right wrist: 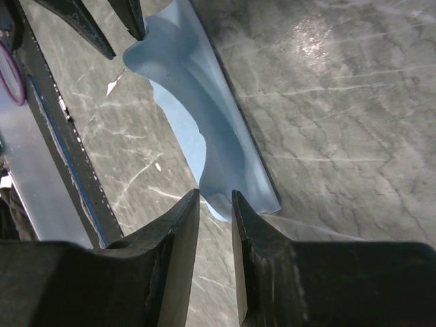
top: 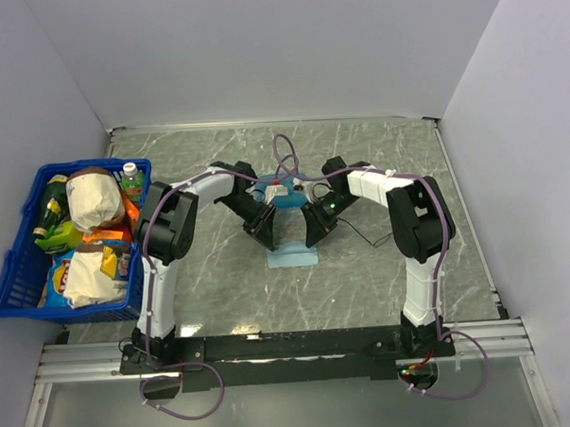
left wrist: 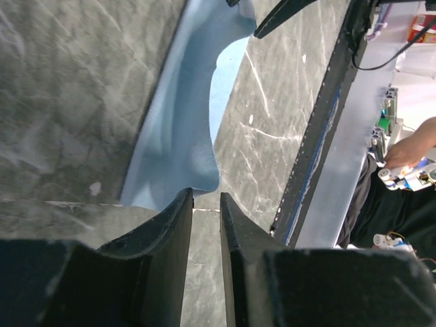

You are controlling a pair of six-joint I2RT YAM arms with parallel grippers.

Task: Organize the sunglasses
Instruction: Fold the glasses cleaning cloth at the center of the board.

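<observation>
The sunglasses are not visible in any view. A light-blue cloth (top: pixel 293 258) lies folded and rumpled on the marble table, between the two grippers. My left gripper (top: pixel 267 241) is at its left end. In the left wrist view the cloth (left wrist: pixel 177 136) ends just past my left gripper (left wrist: pixel 206 197), whose jaws stand slightly open with bare table in the gap. In the right wrist view a corner of the cloth (right wrist: pixel 197 102) lies under the tips of my right gripper (right wrist: pixel 215 196) (top: pixel 316 237), also slightly open and gripping nothing. A blue case (top: pixel 286 196) shows partly behind the wrists.
A blue basket (top: pixel 13 273) full of bottles and snack bags stands at the table's left edge. A thin black cable (top: pixel 362 237) trails on the table by the right arm. White walls close in the back and both sides.
</observation>
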